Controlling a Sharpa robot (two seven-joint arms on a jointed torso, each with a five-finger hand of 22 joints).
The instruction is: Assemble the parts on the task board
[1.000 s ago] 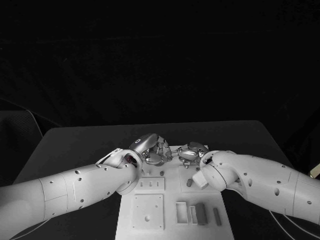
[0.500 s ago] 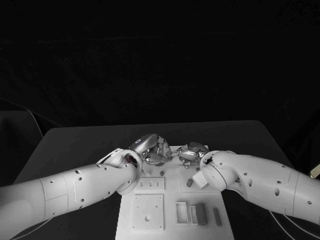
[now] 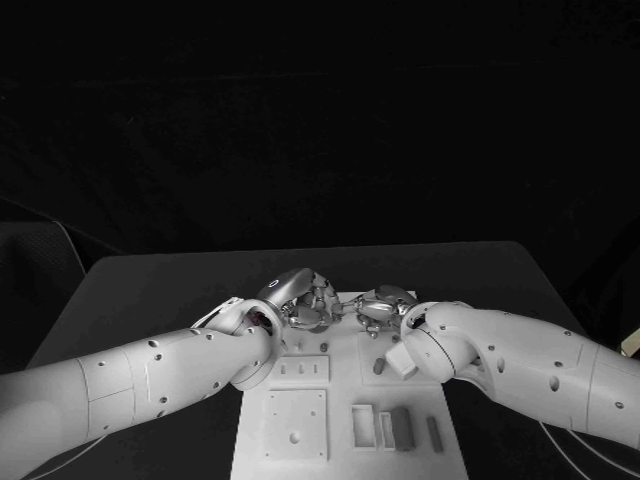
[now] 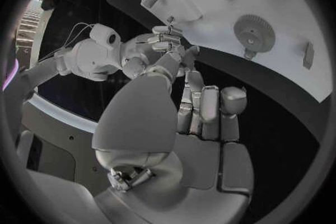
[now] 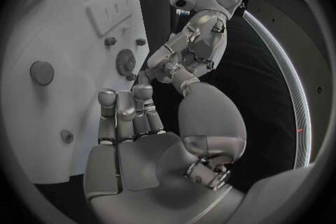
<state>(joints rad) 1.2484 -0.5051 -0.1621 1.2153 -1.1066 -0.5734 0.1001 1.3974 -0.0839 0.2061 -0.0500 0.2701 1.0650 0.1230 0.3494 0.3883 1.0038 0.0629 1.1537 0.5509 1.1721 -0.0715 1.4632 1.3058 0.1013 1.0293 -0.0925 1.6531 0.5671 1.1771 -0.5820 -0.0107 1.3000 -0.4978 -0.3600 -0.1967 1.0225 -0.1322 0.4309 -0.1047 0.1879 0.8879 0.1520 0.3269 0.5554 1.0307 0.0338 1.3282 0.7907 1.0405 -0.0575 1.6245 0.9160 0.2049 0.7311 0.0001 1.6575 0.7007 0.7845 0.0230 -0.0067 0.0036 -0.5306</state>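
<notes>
The white task board (image 3: 335, 455) lies down the middle of the table. Both hands meet over its far end: my left hand (image 3: 303, 298) and my right hand (image 3: 382, 304) have their fingertips close together. In the left wrist view my left hand (image 4: 199, 123) has its fingers curled toward the palm, and its thumb reaches the tips of the right hand (image 4: 162, 40). In the right wrist view, the right hand (image 5: 136, 123) is curled the same way, with the left hand (image 5: 192, 39) at its thumb tip. Anything pinched between them is hidden. A grey gear (image 4: 253, 31) (image 5: 126, 60) stands on the board nearby.
Grey bar parts (image 3: 402, 428) lie by empty white frames at the board's near end, beside a square plate (image 3: 294, 422) and a slotted plate (image 3: 303, 368). A round knob (image 5: 42, 73) and small pegs (image 5: 108, 42) stand on the board. Black table (image 3: 162, 290) surrounds it.
</notes>
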